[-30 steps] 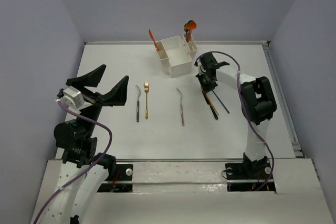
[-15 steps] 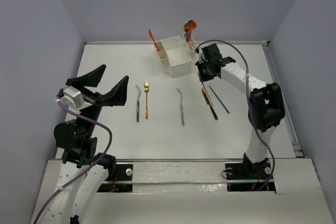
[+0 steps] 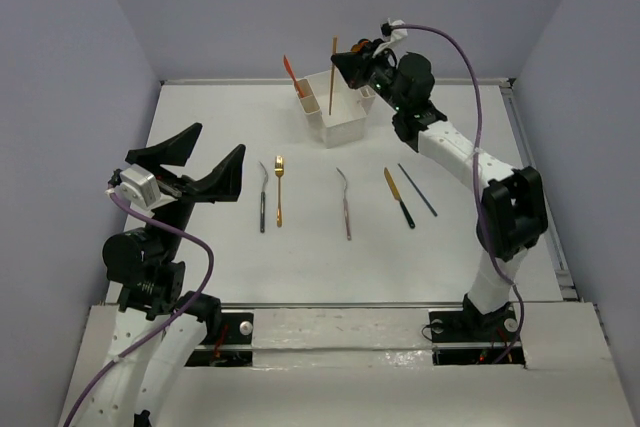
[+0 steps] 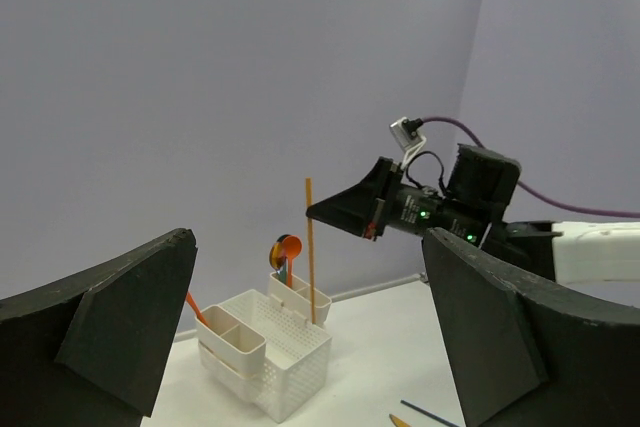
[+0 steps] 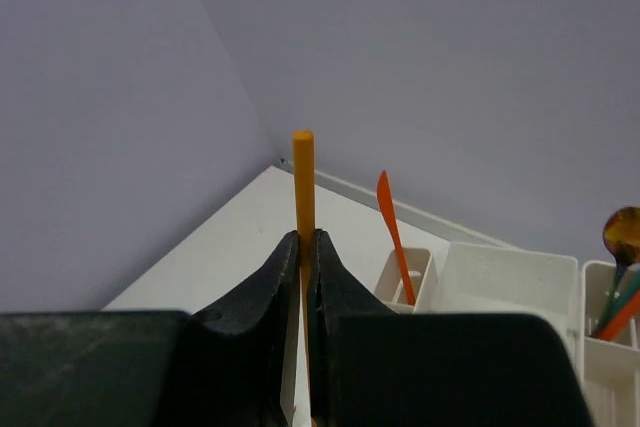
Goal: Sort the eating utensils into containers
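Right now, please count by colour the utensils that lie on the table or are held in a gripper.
Gold fork: 1
Silver utensil with black handle: 1
Purple-handled utensil: 1
Orange knife with black handle: 1
Thin dark stick: 1
Thin orange stick, in right gripper: 1
Total: 6

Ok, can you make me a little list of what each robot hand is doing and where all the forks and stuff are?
right hand: shut on the orange stick, upright, lower end at the white box
left hand: open, holding nothing
in the box's side slots: orange utensil; orange spoon
lying on the table: black-handled utensil, gold fork, purple-handled utensil, orange-bladed knife, dark thin stick
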### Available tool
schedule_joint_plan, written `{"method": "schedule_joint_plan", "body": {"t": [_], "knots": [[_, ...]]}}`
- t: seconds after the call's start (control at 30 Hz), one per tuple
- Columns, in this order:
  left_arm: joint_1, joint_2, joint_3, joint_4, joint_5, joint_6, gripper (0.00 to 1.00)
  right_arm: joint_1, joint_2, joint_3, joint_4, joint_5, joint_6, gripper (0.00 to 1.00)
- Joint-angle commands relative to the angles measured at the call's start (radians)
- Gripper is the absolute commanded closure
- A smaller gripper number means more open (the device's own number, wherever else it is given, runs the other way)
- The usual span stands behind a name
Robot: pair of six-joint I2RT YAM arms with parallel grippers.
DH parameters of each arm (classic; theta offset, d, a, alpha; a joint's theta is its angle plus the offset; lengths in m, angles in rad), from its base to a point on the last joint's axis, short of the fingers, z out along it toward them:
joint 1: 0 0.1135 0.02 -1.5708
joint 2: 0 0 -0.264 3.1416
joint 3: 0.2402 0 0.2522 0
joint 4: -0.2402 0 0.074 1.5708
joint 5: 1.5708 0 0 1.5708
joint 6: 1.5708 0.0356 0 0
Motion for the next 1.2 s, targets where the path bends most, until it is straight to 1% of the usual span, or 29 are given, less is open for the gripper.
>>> {"method": "schedule_joint_plan", "body": {"t": [0.0,0.07,0.2,0.27,0.3,0.4,0.67,0.8,1.03,1.13,1.17], "knots": [[-0.005,-0.009,0.029,0.054,0.007,0.003,0.01,0.037,0.185,0.157,0.276,-0.003,0.061,1.0],[-0.005,-0.007,0.029,0.054,0.007,0.005,0.01,0.05,0.261,0.213,0.297,0.03,0.033,1.0],[-0.005,-0.006,0.029,0.054,0.008,0.005,0.01,0.05,0.341,0.334,0.287,0.052,0.012,1.0],[-0.005,-0.006,0.029,0.054,0.008,0.006,0.01,0.059,0.404,0.421,0.253,0.043,-0.016,1.0],[-0.014,-0.004,0.031,0.054,0.008,0.008,0.01,0.059,0.437,0.446,0.216,0.041,-0.036,1.0],[-0.014,-0.003,0.031,0.054,0.01,0.008,0.01,0.059,0.471,0.495,0.182,0.04,-0.063,1.0],[-0.014,0.003,0.031,0.054,0.01,0.009,0.01,0.068,0.503,0.44,0.19,0.073,-0.139,1.0],[-0.014,0.006,0.031,0.054,0.013,0.009,0.01,0.068,0.52,0.449,0.161,0.069,-0.175,1.0],[-0.014,0.006,0.031,0.054,0.008,0.008,0.01,0.077,0.522,0.414,0.152,0.052,-0.191,1.0],[-0.014,0.006,0.031,0.054,0.008,0.008,0.01,0.077,0.511,0.391,0.155,0.047,-0.195,0.93],[-0.014,0.008,0.029,0.054,0.008,0.009,0.01,0.077,0.501,0.379,0.156,0.041,-0.198,0.84]]}}
